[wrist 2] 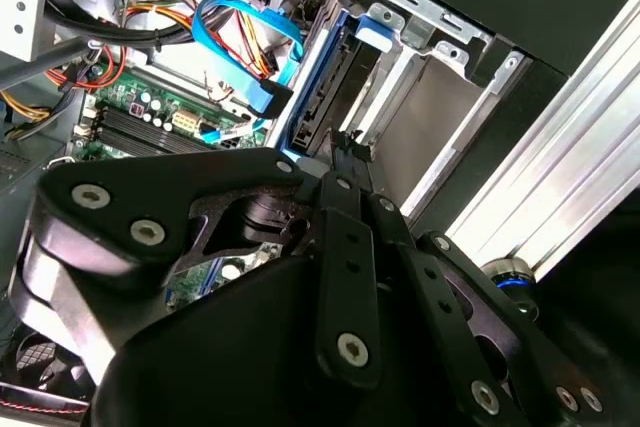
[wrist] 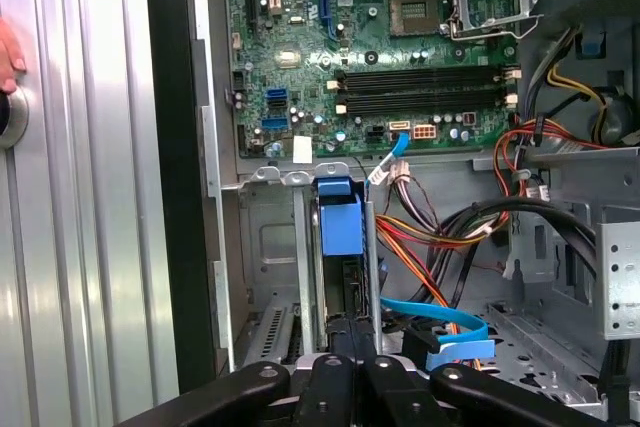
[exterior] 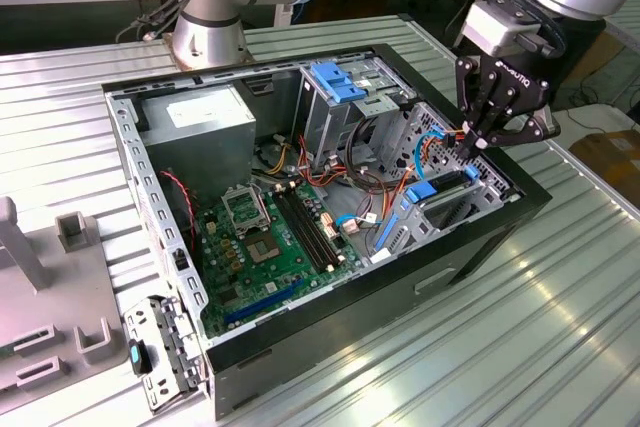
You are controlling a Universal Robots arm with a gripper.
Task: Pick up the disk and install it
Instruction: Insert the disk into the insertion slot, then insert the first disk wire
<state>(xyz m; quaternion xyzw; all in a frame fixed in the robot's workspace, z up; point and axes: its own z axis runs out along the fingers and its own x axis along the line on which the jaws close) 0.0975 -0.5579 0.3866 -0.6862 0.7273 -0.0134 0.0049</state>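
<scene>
The disk stands on edge in a slot of the drive bay at the exterior view's right end of the open computer case. Its bright blue carrier frame shows between the bay's metal walls in the first wrist view. In the second wrist view the disk runs down into the bay. My gripper hangs straight over it, shut, with its fingertips together at the disk's upper edge and nothing held between them. The same gripper sits just over the slot in the first wrist view.
A blue data cable and bundles of coloured wires lie beside the bay. The motherboard, power supply and tall silver cage with a blue latch crowd the case. A person's hand rests on the ribbed table.
</scene>
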